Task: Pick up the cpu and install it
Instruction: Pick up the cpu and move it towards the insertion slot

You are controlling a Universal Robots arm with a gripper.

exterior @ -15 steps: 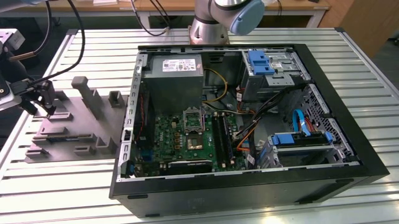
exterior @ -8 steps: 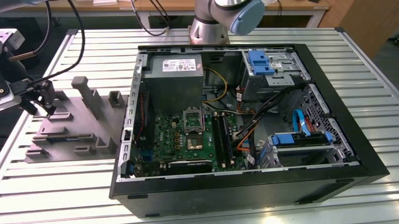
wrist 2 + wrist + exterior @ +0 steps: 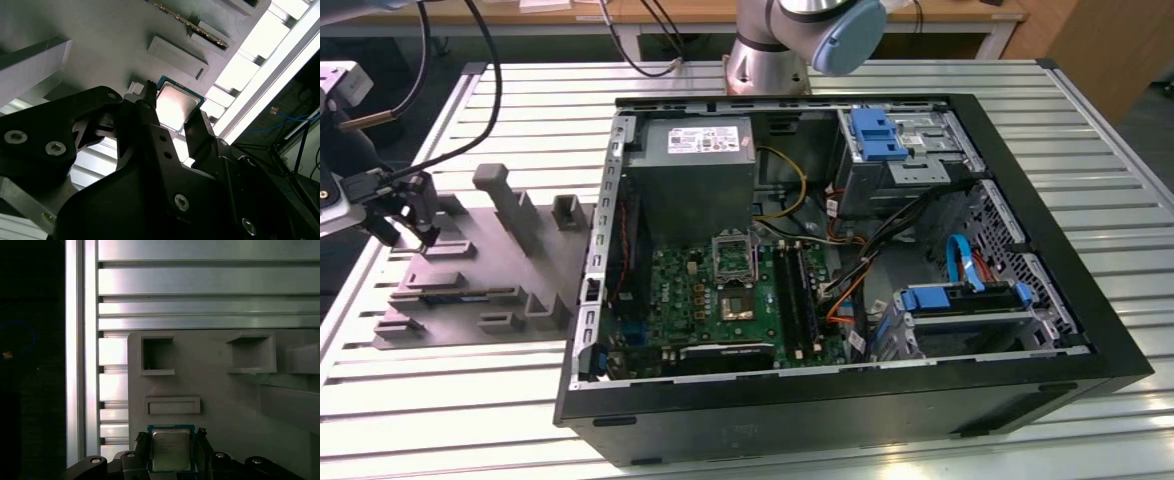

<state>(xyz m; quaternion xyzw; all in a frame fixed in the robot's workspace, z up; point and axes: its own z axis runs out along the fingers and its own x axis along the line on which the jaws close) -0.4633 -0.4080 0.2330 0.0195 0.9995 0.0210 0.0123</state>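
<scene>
My tool point(image 3: 172, 435) over the grey tray point(image 3: 225, 400) on the bench point(image 3: 200, 280), straddling the cpu point(image 3: 171, 452) at two opposite edges, cannot tell whether clamped or slack

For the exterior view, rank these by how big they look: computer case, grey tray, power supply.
1. case, largest by far.
2. tray, clearly smaller than the case.
3. power supply, smallest. It sits somewhat farther back than the tray, so the gap may be overstated.

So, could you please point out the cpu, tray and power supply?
cpu point(image 3: 171, 450): first wrist view, middle of its silver top.
tray point(image 3: 220, 395): first wrist view, bare flat floor.
power supply point(image 3: 696, 185): exterior view, grey top face.
</scene>
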